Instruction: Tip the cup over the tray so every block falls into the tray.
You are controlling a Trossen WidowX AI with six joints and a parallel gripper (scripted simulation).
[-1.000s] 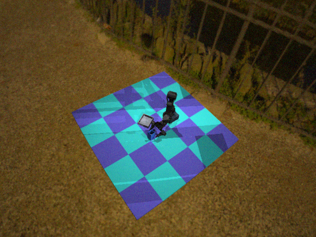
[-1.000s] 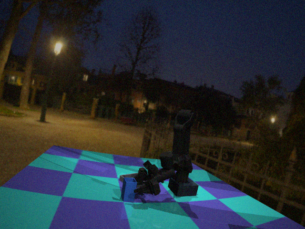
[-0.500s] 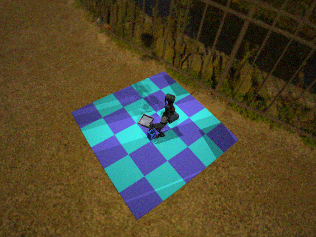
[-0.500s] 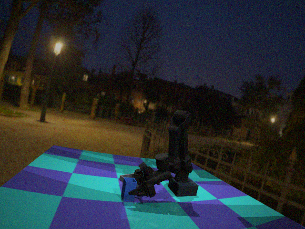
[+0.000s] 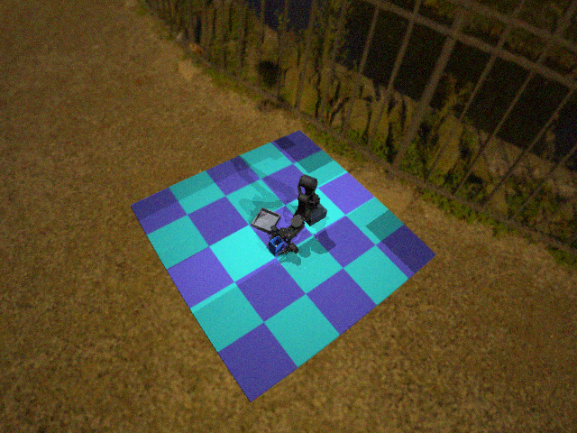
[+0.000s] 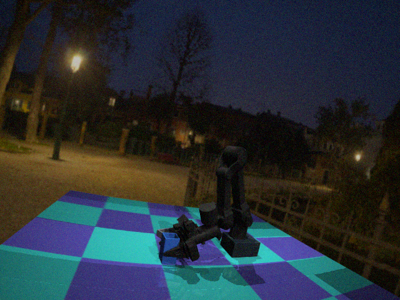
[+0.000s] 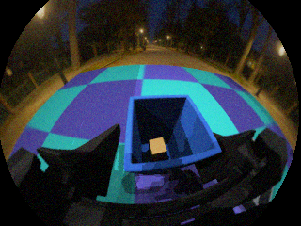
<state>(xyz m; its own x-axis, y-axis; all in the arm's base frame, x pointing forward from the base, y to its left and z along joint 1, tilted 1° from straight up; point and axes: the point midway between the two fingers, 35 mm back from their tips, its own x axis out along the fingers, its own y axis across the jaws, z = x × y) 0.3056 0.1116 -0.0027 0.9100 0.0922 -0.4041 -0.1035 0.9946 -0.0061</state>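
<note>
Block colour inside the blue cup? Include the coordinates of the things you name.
Light orange-tan block [image 7: 158,146]; shows best in the wrist view.

An outdoor park at night is shown. Bare ground is lit by a streetlamp [image 6: 76,63] and bordered by an iron fence [image 5: 449,46] [image 6: 290,222].

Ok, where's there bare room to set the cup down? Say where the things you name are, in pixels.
Bare: the checkered squares on the far side of the cup [image 5: 276,245] [image 6: 169,247] [image 7: 162,166] from the arm base [image 5: 318,215] [image 6: 240,247]. Crowded: between tray [image 5: 259,228], cup and gripper [image 5: 283,241] [image 6: 167,248] [image 7: 150,124].
</note>
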